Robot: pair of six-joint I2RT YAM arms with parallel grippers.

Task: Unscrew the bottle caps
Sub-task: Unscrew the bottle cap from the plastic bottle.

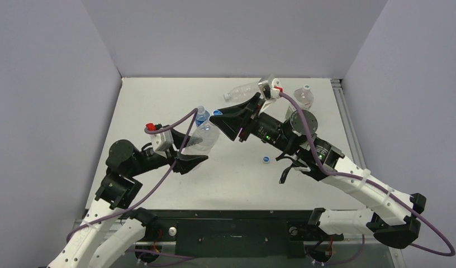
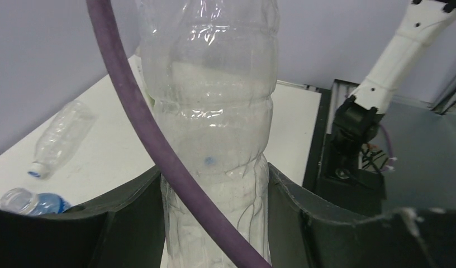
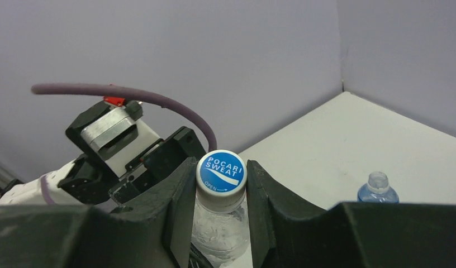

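My left gripper [image 1: 195, 148] is shut on the body of a plain clear bottle [image 1: 203, 138] and holds it tilted above the table; the left wrist view shows that bottle [image 2: 214, 139] squeezed between the fingers [image 2: 131, 223]. My right gripper [image 1: 223, 118] is shut on this bottle's blue cap [image 3: 221, 173], one finger on each side, with the cap still on the neck [image 3: 223, 229]. A blue-labelled bottle [image 1: 202, 114] stands just behind with an open neck [image 3: 378, 181]. A loose blue cap [image 1: 266, 159] lies on the table.
A second plain bottle [image 1: 242, 89] lies on its side at the back, its neck end blue [image 2: 34, 172]. A wider bottle [image 1: 304, 96] with a pale cap stands at the back right, partly behind my right arm. Grey walls enclose the table [image 1: 158, 184].
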